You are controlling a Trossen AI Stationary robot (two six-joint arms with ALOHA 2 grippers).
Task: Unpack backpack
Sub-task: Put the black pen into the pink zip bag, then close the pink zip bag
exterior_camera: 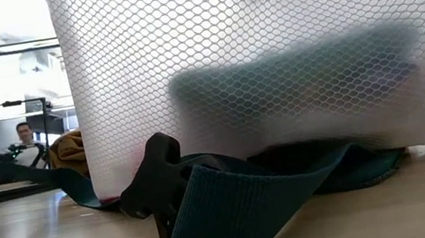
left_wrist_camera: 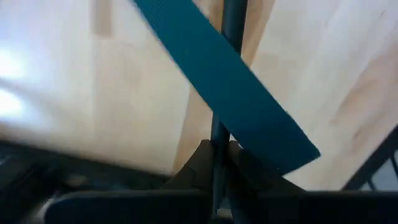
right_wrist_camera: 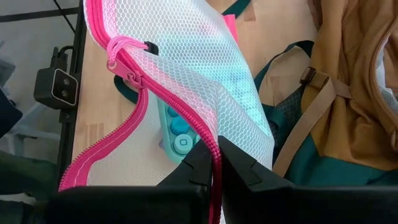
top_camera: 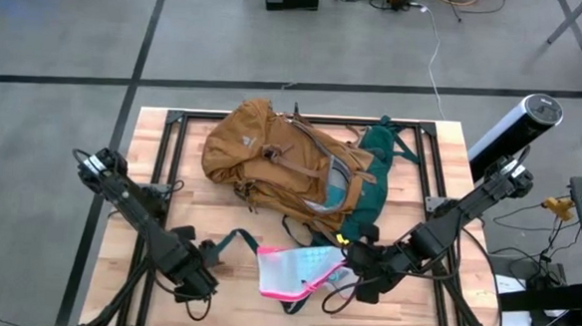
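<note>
High view: the backpack (top_camera: 281, 163) lies on its side near the middle of the wooden table (top_camera: 441, 151), open mouth toward the right arm; a mesh pouch (top_camera: 295, 273) with pink edging lies at the near edge, between the two grippers. The left gripper (top_camera: 209, 261) sits at the end of a dark green strap (top_camera: 235, 238); the right gripper (top_camera: 354, 254) meets the pouch's edge. Low view: the pouch mesh fills most of the picture, a green strap and black buckle (exterior_camera: 154, 179) lie on the table before it, and a person (exterior_camera: 24, 134) sits in the room behind. Left wrist view: the fingers are pressed together, pinching the green strap above the table. Right wrist view: the fingers pinch the pouch's pink zipper edge (right_wrist_camera: 149, 93); teal items (right_wrist_camera: 177, 134) show inside, with the backpack's tan fabric just beyond
</note>
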